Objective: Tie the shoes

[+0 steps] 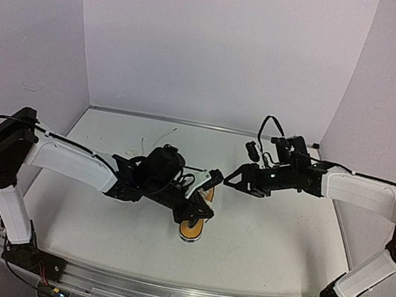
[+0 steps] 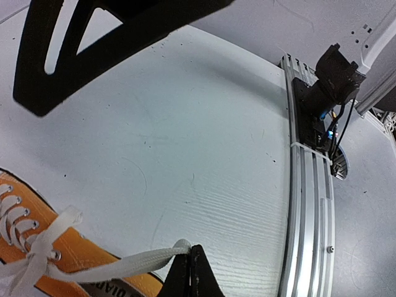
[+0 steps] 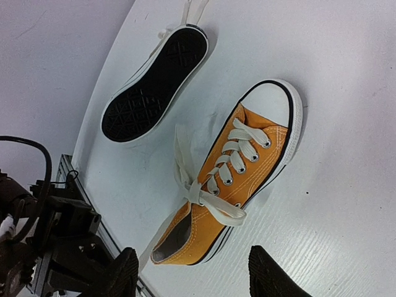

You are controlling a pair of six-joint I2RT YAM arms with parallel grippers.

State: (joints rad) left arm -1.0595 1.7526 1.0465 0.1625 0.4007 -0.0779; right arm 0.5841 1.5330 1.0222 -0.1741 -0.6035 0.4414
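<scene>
left gripper (image 2: 190,258) looks pinched shut on a white lace (image 2: 124,266) of the orange shoe (image 3: 247,179), right gripper (image 3: 195,272) hangs over it, jaws apart

Dark print on the orange shoe (image 2: 74,247) along its white rubber edge, cut off, partly readable, no other text

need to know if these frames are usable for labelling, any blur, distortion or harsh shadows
Top external: soft even light, violet tint, faint shadows, the left arm hiding most of the orange shoe. Left wrist: strong wide-angle bend, the rail curves; the lace is sharp. Right wrist: edge of the table bowed, black-soled shoe crisp, the gripper's fingers dark silhouettes.
</scene>
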